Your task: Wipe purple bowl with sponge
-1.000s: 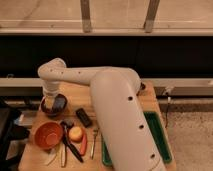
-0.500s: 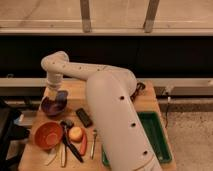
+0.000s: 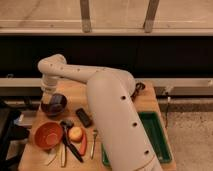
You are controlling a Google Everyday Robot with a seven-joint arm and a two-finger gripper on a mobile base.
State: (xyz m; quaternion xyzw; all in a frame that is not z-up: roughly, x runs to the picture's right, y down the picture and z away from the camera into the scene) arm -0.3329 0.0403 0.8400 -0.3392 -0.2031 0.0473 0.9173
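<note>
The purple bowl (image 3: 55, 106) stands at the left of the wooden table (image 3: 75, 100), dark and round. My white arm reaches from the lower middle up and over to the far left, and its wrist points down. The gripper (image 3: 47, 99) is right at the bowl's left rim, in or just above the bowl. A small tan patch at the gripper may be the sponge (image 3: 46, 96); I cannot tell for sure. The arm hides part of the table.
An orange bowl (image 3: 48, 135) sits in front of the purple bowl. Beside it lie a peach-coloured fruit (image 3: 75, 133), a black ladle (image 3: 67, 136), a fork (image 3: 93, 143) and a black remote (image 3: 83, 117). A green tray (image 3: 156, 136) is at the right.
The arm's upper joint has risen and shifted slightly right over the last second. The gripper has stayed at the purple bowl, moving slightly within it.
</note>
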